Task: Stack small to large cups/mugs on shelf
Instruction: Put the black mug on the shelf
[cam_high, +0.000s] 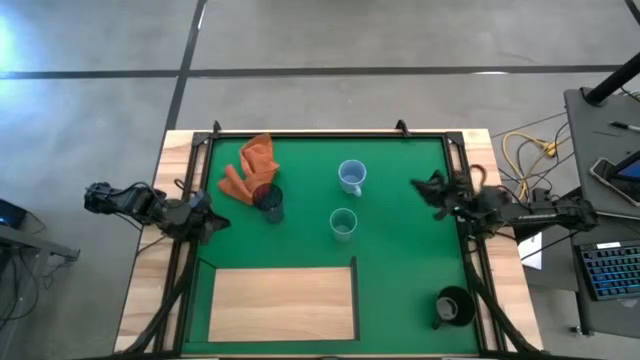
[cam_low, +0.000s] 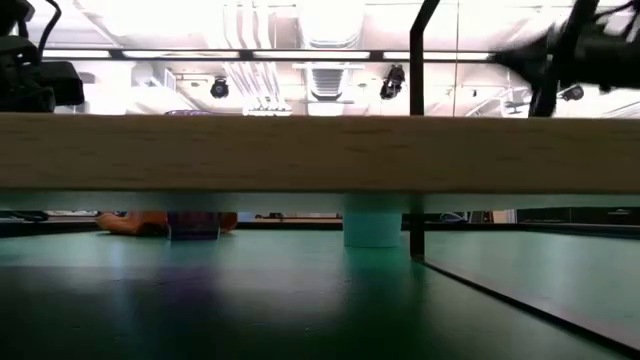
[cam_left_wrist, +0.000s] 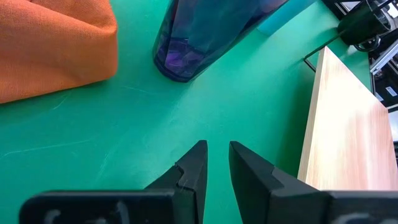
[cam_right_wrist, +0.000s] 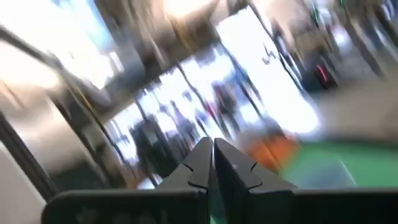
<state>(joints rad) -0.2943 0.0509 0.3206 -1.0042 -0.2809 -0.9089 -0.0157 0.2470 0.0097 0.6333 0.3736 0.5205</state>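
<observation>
The dark purple cup (cam_high: 268, 200) stands upright on the green mat next to the orange cloth (cam_high: 252, 165). It also shows in the left wrist view (cam_left_wrist: 193, 43). The light blue mug (cam_high: 351, 177) and the teal-green cup (cam_high: 343, 223) stand mid-mat. The black mug (cam_high: 452, 305) stands at the near right. The wooden shelf (cam_high: 283, 303) lies at the near left. My left gripper (cam_high: 215, 222) hovers left of the purple cup, its fingers (cam_left_wrist: 214, 162) a narrow gap apart and empty. My right gripper (cam_high: 425, 190) is shut and empty above the mat's right side (cam_right_wrist: 211, 158).
A black frame (cam_high: 330, 132) runs around the mat. In the low view the shelf's edge (cam_low: 300, 150) spans the picture, raised on a dark post (cam_low: 416, 225), with the purple cup (cam_low: 195, 225) and teal-green cup (cam_low: 372, 225) seen under it. Cables and a desk (cam_high: 600, 180) lie right of the table.
</observation>
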